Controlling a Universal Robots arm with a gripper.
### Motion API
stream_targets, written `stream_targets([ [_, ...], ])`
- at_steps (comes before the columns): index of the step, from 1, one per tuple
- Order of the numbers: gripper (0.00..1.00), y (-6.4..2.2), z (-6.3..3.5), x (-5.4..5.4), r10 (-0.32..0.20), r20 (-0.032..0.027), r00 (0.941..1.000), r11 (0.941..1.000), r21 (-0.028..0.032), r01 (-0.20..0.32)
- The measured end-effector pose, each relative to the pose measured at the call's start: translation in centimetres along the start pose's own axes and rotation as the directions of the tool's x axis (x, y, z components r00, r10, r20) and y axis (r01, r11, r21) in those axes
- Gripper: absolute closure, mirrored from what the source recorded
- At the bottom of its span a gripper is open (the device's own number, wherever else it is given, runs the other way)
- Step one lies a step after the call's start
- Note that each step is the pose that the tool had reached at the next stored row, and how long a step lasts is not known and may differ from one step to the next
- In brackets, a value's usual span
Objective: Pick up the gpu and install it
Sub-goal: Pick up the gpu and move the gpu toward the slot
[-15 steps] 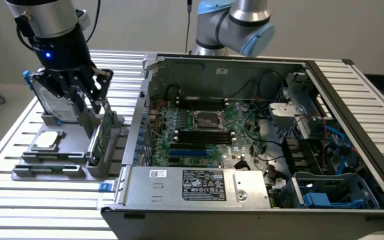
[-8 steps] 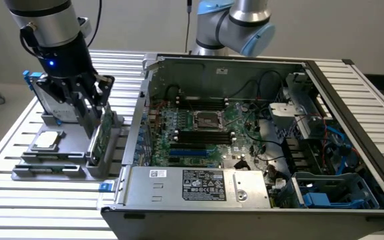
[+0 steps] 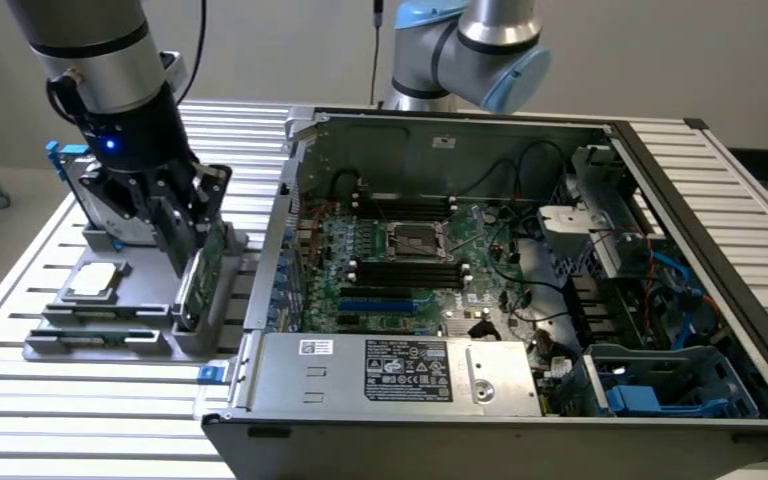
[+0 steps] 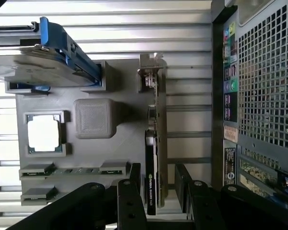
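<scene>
The gpu (image 4: 157, 120) stands on its long edge in a slot of the grey holder (image 4: 120, 86), with its metal end bracket (image 4: 151, 72) at one end and the glossy black shroud on one side. In the exterior view its green board (image 3: 205, 280) shows just below the black gripper (image 3: 187, 255). My gripper (image 4: 156, 189) is open and straddles the card's end away from the bracket. One finger (image 4: 130, 194) stands by the shroud side. The other finger (image 4: 183, 187) is on the board side with a small gap.
The holder also carries a silver hard drive with blue clips (image 4: 38, 62), a square silver chip (image 4: 44, 133) and memory sticks (image 4: 67, 170). The open computer case (image 3: 704, 250) lies at the exterior view's right, motherboard (image 3: 411, 270) exposed, power supply (image 3: 398, 370) at its front.
</scene>
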State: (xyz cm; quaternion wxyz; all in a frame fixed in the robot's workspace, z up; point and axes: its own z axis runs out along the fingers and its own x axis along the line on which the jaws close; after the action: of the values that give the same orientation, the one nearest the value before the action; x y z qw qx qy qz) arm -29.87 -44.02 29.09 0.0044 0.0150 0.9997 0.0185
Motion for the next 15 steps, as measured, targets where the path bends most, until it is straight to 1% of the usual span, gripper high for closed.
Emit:
stream_targets([
  [15,0.58,-0.22,2.71,0.0,-0.006,-0.0003,1.0000,1.0000,0.0000,0.006],
])
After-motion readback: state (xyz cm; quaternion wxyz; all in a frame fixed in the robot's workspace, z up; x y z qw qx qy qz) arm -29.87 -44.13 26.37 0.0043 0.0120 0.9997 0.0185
